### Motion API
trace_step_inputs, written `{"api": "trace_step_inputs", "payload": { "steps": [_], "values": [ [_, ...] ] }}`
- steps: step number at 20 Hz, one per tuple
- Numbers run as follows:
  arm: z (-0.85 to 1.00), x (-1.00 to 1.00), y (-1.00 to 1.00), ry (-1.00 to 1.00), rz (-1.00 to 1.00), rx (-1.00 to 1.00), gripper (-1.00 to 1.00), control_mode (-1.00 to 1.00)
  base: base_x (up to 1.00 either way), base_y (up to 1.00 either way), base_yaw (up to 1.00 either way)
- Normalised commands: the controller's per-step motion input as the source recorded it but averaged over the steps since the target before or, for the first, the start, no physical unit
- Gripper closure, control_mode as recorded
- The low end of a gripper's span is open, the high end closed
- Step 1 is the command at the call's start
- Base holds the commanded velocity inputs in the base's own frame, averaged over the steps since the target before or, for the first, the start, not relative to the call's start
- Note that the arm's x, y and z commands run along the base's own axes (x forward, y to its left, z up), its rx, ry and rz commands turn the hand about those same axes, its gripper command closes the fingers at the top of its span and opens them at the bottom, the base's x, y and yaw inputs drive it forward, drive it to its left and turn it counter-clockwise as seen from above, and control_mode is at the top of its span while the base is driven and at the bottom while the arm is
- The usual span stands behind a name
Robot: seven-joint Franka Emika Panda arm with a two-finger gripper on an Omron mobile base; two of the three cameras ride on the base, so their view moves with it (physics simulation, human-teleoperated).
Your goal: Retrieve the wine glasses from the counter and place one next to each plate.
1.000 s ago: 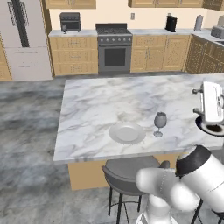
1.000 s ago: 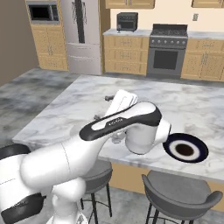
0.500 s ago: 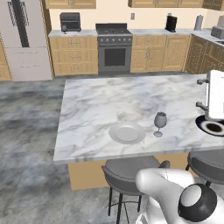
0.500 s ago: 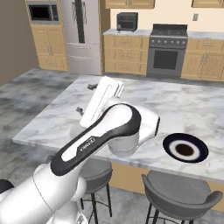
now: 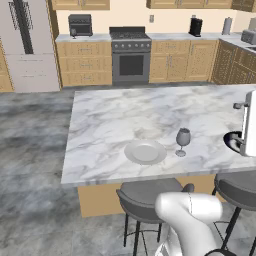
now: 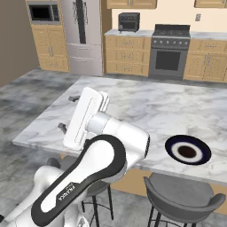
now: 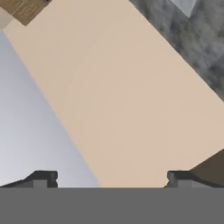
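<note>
The big marble island table filled the middle of the room, and the white arm reared up over its near edge, hand tipped sideways. On that table the white plate lay near the front edge, and just to its right stood one wine glass, upright on its foot, close beside the plate but not touching it. Further right, the dark plate with its pale ring sat on the same table near the front edge, well apart from the white one; in the left base view the arm's hand covered part of it. Grey stools were tucked under the near side. Far back, against the wall, a second small wine glass stood on the marble counter just in front of the dark toaster oven, at its left end, with the range beside that. The gripper pointed sideways, to the left, at a beige wall, and its jaws stood wide apart with nothing between them, fingertips dark at the lower corners.
</note>
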Motion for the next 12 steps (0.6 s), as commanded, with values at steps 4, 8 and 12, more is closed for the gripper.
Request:
{"api": "trace_step_inputs", "payload": {
  "steps": [4, 8, 12],
  "values": [
    [0.0, -0.69, 0.52, -0.2, 0.08, 0.0, -1.0, -1.0, 0.0, 0.0, 0.0],
    [0.0, 0.0, 0.0, 0.0, 0.0, 0.0, -1.0, 1.0, -0.29, 1.0, 0.09],
    [0.0, 0.0, 0.0, 0.0, 0.0, 0.0, -1.0, 1.0, -0.28, 1.0, 0.11]
  ]
}}
